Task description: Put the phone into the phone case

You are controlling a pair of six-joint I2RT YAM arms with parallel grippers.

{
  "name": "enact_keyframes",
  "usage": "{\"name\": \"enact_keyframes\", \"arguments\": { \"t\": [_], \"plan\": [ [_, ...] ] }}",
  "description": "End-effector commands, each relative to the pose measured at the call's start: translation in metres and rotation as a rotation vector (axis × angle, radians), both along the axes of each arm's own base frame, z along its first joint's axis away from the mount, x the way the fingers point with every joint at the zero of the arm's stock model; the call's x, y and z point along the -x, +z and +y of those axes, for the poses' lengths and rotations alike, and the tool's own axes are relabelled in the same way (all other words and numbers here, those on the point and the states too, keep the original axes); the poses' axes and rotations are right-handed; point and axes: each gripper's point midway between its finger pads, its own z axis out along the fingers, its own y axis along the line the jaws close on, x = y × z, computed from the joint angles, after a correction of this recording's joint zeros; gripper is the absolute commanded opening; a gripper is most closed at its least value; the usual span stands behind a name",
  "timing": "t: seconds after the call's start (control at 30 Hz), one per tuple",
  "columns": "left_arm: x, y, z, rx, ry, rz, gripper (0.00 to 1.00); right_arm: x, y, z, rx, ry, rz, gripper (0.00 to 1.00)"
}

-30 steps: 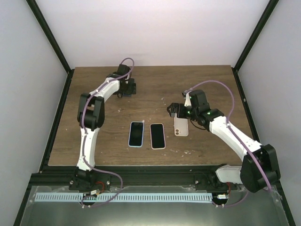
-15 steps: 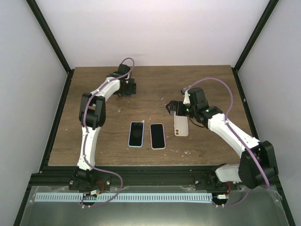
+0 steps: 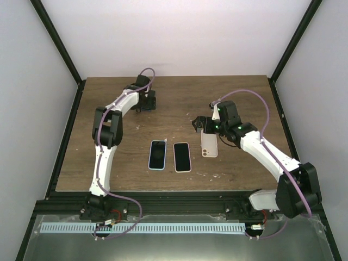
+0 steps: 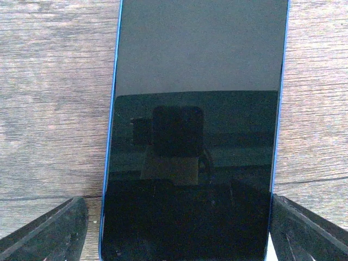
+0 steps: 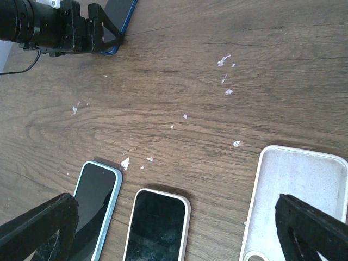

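Left wrist view has the blue-edged phone [image 4: 196, 81] lying flat, screen up, on the wooden table [image 4: 49, 109]. Its near end sits between the fingers of the left gripper [image 4: 179, 223], which stand wide apart just beside its edges and hold nothing. The likely risk is that closing on such thin edges, so near one end, skids or tips it. The empty white phone case [image 5: 296, 201] lies well apart, beneath the right gripper [image 5: 175, 217], also spread wide and empty.

On my feed, left arm [image 3: 105, 133] reaches to the upper left of centre, left gripper [image 3: 148, 101] jaws spread wide. Opposite, right arm [image 3: 266, 154] angles in from lower right — right gripper [image 3: 199, 124] mid-frame, jaws wide apart.
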Motion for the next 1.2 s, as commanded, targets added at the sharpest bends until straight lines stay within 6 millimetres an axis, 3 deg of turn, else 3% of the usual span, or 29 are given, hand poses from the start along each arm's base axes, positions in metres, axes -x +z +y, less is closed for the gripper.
{"name": "enact_keyframes", "arguments": {
  "t": [0.0, 0.23, 0.37, 0.6, 0.77, 0.87, 1.17],
  "plan": [
    [0.008, -0.013, 0.004, -0.005, 0.006, 0.049, 0.9, -0.008, 0.021, 0.006, -0.012, 0.01, -0.057, 1.0],
    [0.025, -0.006, 0.003, 0.033, 0.019, 0.066, 0.78, -0.005, 0.022, 0.009, -0.048, 0.013, -0.047, 1.0],
    [0.039, 0.008, -0.001, 0.083, 0.027, 0.073, 0.72, -0.004, 0.022, 0.008, -0.076, -0.011, -0.041, 1.0],
    [0.085, 0.009, -0.01, 0.16, 0.039, 0.134, 0.69, 0.001, 0.016, 0.017, -0.157, -0.01, 0.003, 1.0],
    [0.116, 0.013, -0.027, 0.235, 0.023, 0.158, 0.68, 0.0, 0.016, 0.03, -0.269, -0.001, 0.029, 0.99],
    [0.133, 0.017, -0.041, 0.29, 0.007, 0.174, 0.67, -0.002, 0.013, 0.039, -0.358, -0.003, 0.052, 0.89],
    [0.166, 0.032, -0.078, 0.468, -0.029, 0.2, 0.66, -0.027, -0.01, 0.066, -0.466, -0.023, 0.122, 0.43]
  ]
}}
